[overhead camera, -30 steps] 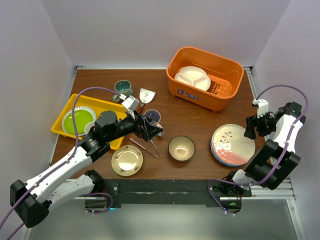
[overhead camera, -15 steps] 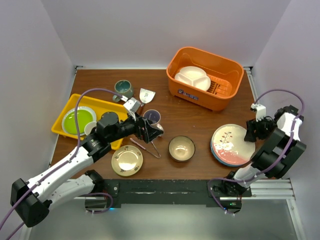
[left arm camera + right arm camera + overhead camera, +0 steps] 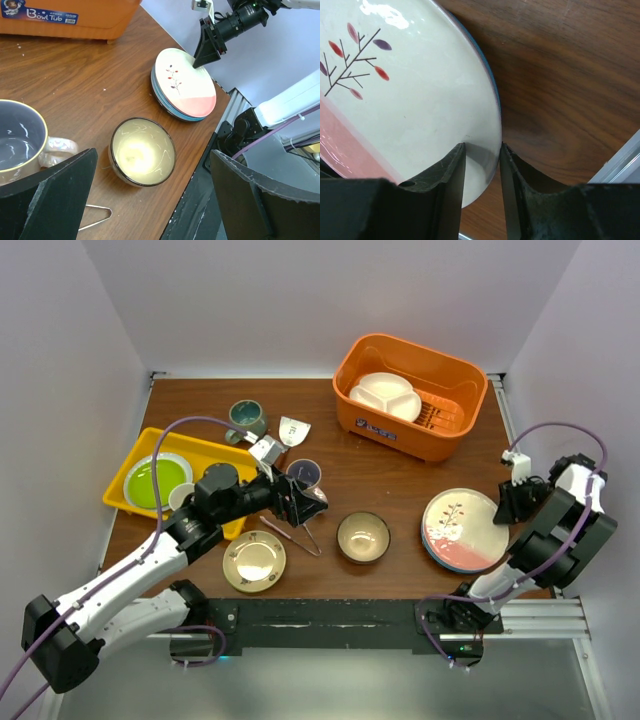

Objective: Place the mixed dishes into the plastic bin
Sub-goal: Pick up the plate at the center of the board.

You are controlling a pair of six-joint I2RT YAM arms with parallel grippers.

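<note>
The left gripper (image 3: 305, 502), left of centre, hangs with jaws spread wide above the lavender mug (image 3: 306, 471). The plastic bin (image 3: 432, 443) stands at the upper right with the white divided plate (image 3: 385, 395) inside. At the right edge, the right gripper (image 3: 502, 506) pinches the rim of the pink floral plate (image 3: 462, 528).

divided plate (image 3: 390, 395) in bin (image 3: 430, 445), bowl (image 3: 363, 536) left of plates (image 3: 460, 530)

The deep orange rectangular plastic bin (image 3: 440, 440) held a white divided ceramic plate (image 3: 385, 395). In front of the bin, a round cream ceramic plate (image 3: 462, 528) showed a pink band and a dark sprig with red and purple leaves; a round bronze ceramic bowl (image 3: 363, 536) gleamed pale gold inside, dark-rimmed.
</note>
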